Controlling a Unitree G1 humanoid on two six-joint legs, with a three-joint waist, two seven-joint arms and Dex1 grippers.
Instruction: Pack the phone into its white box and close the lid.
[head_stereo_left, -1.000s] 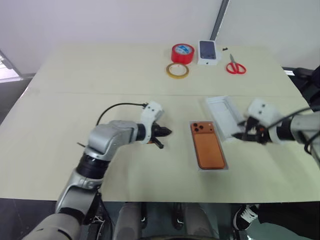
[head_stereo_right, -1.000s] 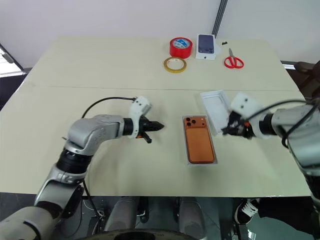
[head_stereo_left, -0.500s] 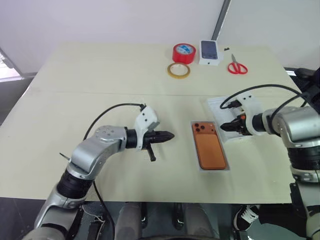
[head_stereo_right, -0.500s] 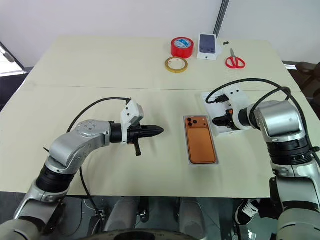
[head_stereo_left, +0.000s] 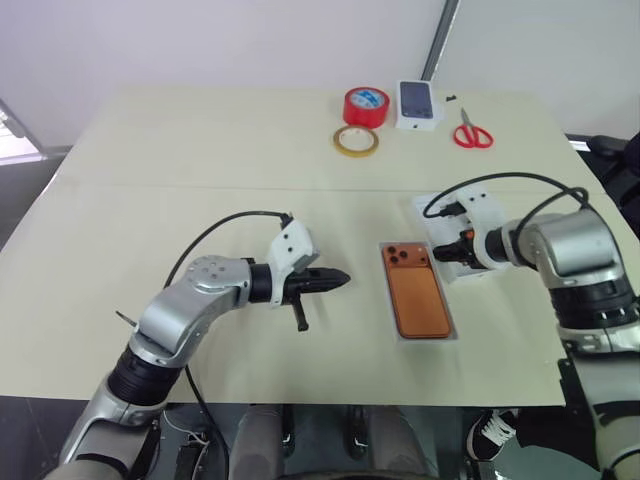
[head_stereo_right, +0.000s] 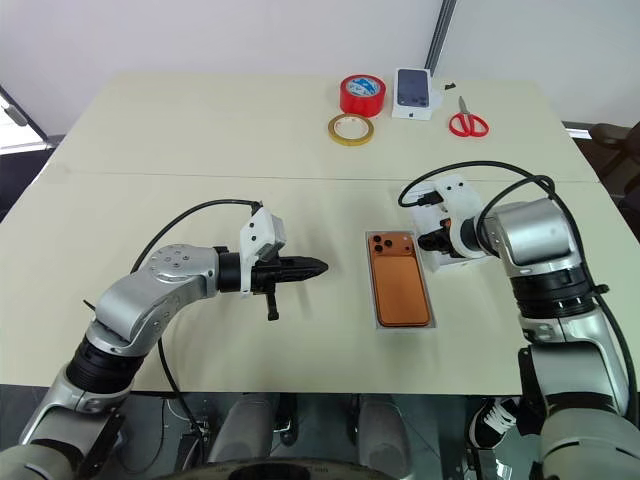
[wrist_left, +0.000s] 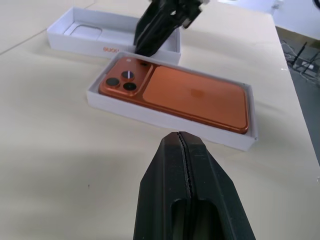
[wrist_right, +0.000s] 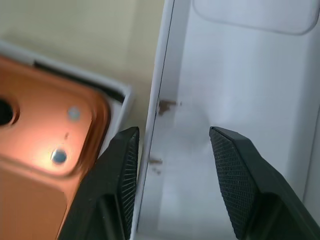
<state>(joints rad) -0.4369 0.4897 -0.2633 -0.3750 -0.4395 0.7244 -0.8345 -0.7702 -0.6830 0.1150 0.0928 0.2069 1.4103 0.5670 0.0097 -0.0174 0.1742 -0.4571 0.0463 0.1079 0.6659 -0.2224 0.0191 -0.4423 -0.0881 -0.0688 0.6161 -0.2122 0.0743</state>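
Phone (head_stereo_left: 418, 301): lying in the white box (wrist_left: 235, 142), center frame.
Lid (wrist_right: 235, 110): right of box; right gripper (wrist_right: 172, 142) spread, straddling its wall.
Left gripper (wrist_left: 184, 145): clenched, empty.

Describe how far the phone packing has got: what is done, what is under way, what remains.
Done: the phone lies in the white box. Under way: the right claw, open, straddles one wall of the upturned lid. Left: gripping the lid, turning it over and closing the box. The left claw is shut, idle.
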